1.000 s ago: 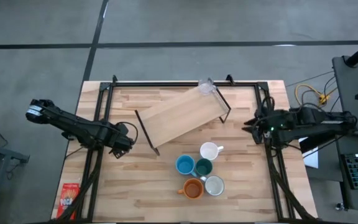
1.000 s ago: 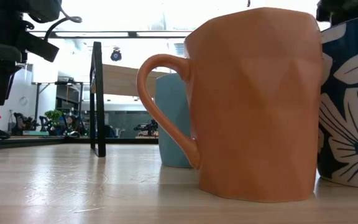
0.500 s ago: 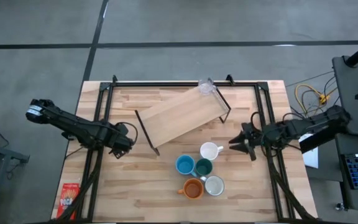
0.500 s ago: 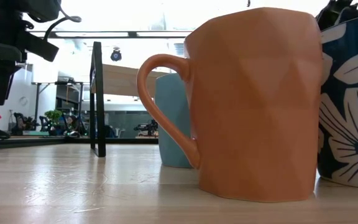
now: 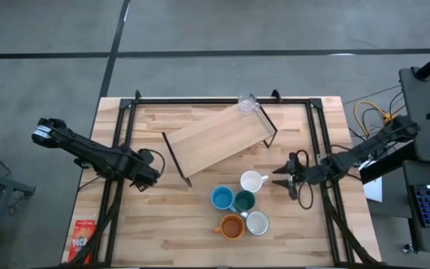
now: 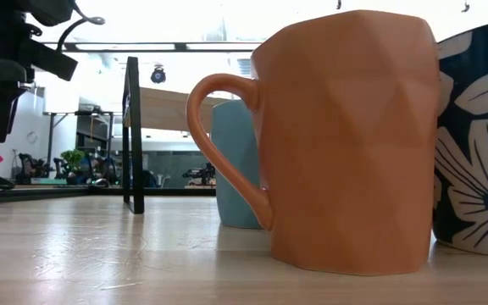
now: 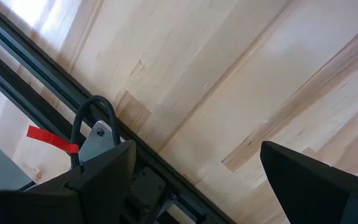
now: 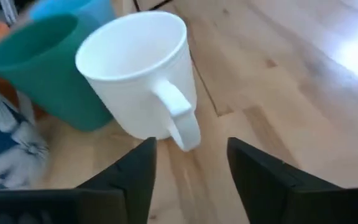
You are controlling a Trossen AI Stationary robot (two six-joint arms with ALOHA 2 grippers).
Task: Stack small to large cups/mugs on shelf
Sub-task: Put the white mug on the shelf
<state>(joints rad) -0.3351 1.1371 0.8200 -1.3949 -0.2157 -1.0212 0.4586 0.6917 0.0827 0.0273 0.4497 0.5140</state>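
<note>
Five mugs stand upright together at the table's near middle: white [image 5: 252, 181], light blue [image 5: 222, 198], dark teal [image 5: 244, 200], orange [image 5: 231, 226] and a pale flowered one [image 5: 257, 223]. The white mug's handle [image 8: 180, 118] points toward my right gripper [image 5: 284, 181], which is open just right of it and touches nothing. The wooden shelf [image 5: 219, 142] stands on black wire legs at the far middle. My left gripper [image 5: 149, 173] is open at the table's left, over bare wood.
A clear glass [image 5: 246, 104] stands at the shelf's far right corner. A black frame rail [image 5: 215, 99] runs along the table's far edge and down both sides. A red packet [image 5: 83, 236] lies at the near left corner. Bare wood shows between the mugs and the left gripper.
My right gripper has moved from the table's right edge toward the left and a little nearer, to just beside the white mug's handle. The mugs and shelf have stayed where they were.
</note>
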